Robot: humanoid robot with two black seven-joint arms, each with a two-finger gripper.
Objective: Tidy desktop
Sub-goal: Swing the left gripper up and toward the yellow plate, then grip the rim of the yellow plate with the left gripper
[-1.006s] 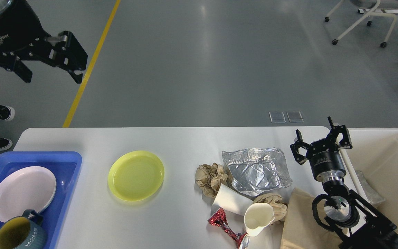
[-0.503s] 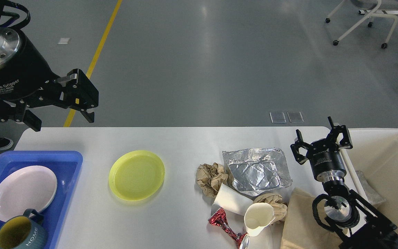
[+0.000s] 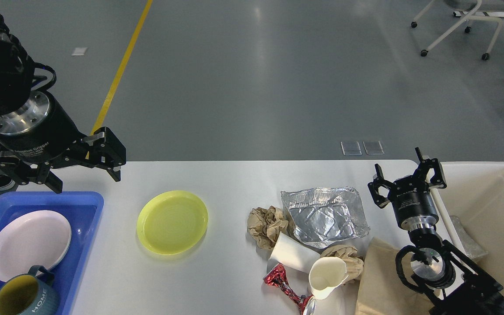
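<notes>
The big white-grey desk [image 3: 234, 280] fills the lower half of the frame, from the left side almost to the right side. A cream bin [image 3: 492, 205] sits just past its right end, in the lower right of the frame. A blue tray [image 3: 88, 218] lies on the desk in the lower left, and it holds a white plate [image 3: 29, 243] and a mug [image 3: 22, 295] that is yellow inside. A brown paper sheet [image 3: 379, 280] lies at the lower right of the desk. A shiny crumpled foil tray [image 3: 324, 214] lies right of the middle. A yellow plate [image 3: 172, 221] sits alone on the desk, left of the middle and well apart from the blue tray. Below the foil tray there is a heap of little things: a brown paper ball [image 3: 267, 225], a white paper cup [image 3: 326, 276] and a red wrapper [image 3: 285, 283]. The left pincer [image 3: 85, 175] hangs in the left of the frame, above the far end of the blue tray, with its fingers spread wide and nothing in them. The right pincer [image 3: 405, 177] is in the right of the frame, beside the bin, also spread wide with nothing in it.
</notes>
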